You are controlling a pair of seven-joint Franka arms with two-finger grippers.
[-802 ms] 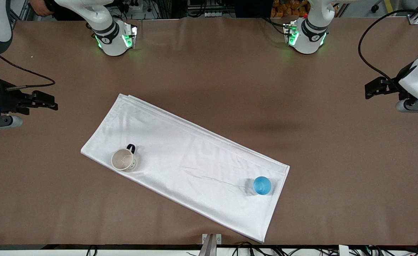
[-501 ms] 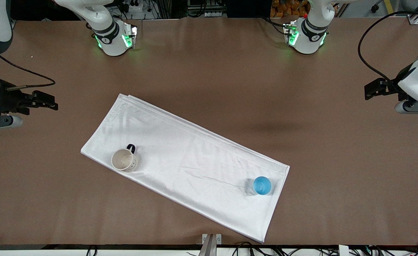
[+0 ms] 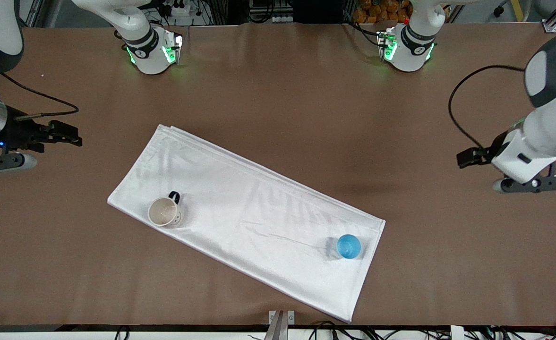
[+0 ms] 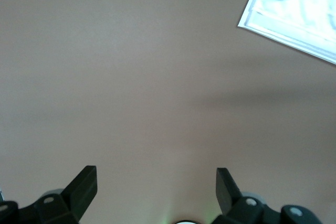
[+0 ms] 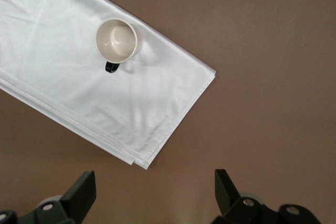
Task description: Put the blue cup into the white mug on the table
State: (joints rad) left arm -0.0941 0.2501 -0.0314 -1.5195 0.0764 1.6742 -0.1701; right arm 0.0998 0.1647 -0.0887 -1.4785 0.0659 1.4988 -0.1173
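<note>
Left hand [image 4: 156,182] spread wide above matte brown table [image 3: 278,94].

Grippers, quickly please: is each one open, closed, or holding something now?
Left gripper: open, holding nothing, over bare table.
Right gripper: open, holding nothing, over bare table.

The large rectangular brown table [image 3: 278,94] carries a white folded cloth [image 3: 254,212] lying slantwise. On it stand 2 vessels, well apart: the cream-white round mug [image 3: 164,211] toward the right arm's end, the small blue handleless cup [image 3: 348,246] toward the left arm's end, nearer the front camera.
</note>
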